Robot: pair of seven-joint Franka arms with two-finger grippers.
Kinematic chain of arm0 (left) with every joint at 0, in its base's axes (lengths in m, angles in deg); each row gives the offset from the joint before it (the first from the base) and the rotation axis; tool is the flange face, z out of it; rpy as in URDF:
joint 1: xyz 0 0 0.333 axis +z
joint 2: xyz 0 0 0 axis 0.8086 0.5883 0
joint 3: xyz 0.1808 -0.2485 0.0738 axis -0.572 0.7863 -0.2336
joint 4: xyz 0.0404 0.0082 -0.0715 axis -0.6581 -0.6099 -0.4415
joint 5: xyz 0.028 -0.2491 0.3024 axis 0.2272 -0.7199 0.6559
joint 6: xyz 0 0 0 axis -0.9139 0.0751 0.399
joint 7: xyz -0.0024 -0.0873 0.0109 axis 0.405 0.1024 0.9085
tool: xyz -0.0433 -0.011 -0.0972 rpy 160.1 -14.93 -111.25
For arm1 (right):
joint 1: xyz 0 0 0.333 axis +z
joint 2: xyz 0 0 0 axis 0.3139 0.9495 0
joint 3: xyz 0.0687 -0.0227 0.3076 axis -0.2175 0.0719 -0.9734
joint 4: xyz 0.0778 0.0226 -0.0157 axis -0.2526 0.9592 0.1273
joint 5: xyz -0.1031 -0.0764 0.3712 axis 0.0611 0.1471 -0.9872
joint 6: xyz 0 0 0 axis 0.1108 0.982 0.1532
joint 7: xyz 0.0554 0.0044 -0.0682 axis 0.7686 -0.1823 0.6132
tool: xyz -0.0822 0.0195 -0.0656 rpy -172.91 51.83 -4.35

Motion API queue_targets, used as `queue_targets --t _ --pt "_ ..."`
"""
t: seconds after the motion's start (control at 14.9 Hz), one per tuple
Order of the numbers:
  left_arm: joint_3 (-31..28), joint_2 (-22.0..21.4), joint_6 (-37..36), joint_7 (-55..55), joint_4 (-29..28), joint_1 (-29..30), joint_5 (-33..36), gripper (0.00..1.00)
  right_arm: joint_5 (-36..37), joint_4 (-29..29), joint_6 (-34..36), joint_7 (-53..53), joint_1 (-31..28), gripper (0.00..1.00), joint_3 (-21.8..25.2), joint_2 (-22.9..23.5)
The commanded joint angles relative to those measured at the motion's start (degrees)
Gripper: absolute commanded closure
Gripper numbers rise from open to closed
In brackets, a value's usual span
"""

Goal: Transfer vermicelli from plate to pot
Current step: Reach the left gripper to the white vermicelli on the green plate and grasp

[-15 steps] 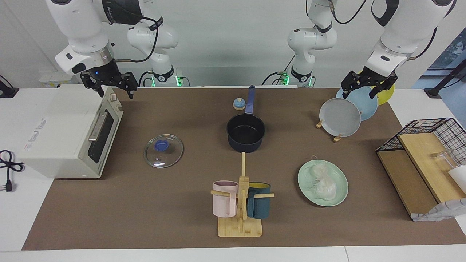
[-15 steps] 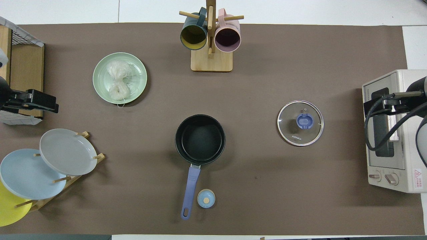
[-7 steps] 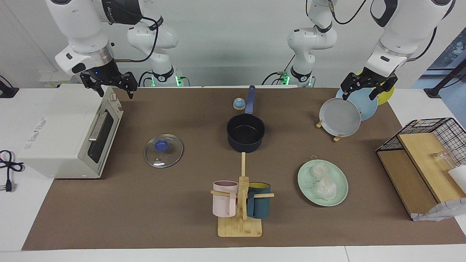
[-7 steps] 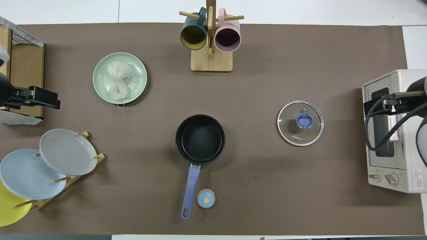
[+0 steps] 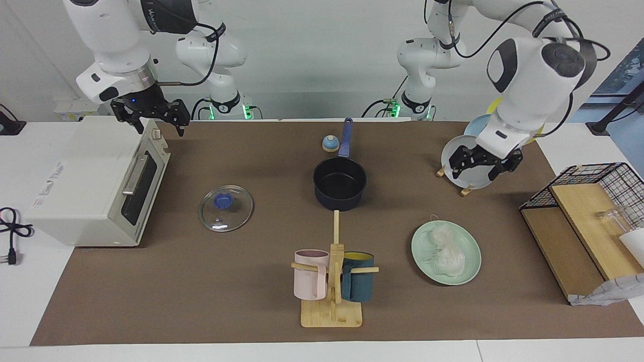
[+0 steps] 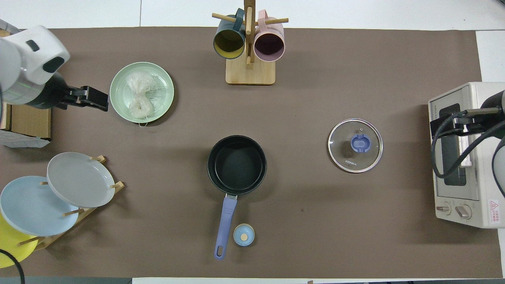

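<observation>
Item: vermicelli point(image 5: 447, 251), a pale clump lying on the mint-green plate point(image 5: 470, 269), toward my left arm's end of the table. Pot point(image 5: 339, 183): mid-table, nothing in it. My left hand point(image 5: 484, 166): fingers spread, holding nothing, raised beside the plate. My right hand point(image 5: 151, 116): spread, waiting over the toaster oven point(image 5: 90, 186).

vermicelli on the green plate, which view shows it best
The overhead view: it looks almost straight down on the vermicelli, so its two coiled bundles and loose strands stand out against the mint-green plate. The facing view shows the same clump at a slant, paler and more blended together.
</observation>
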Motion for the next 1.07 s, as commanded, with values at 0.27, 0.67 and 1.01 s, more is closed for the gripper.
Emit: queue_targets --t 0.27,0.67,1.01 --pt "-0.6 14.1 14.5 -12.5 -0.2 -1.4 0.2 0.0 -1.3 1.0 -0.4 1.6 0.0 0.0 0.5 -0.8" --pt "-0.6 17.6 21.1 -15.8 -1.5 -1.2 0.4 0.0 -1.3 1.0 -0.3 1.6 -0.1 0.0 0.5 -0.8" --pt "-0.6 18.1 21.5 -16.7 -1.4 -0.9 4.5 0.09 -1.3 0.9 -0.4 1.5 -0.1 0.0 0.5 -0.8"
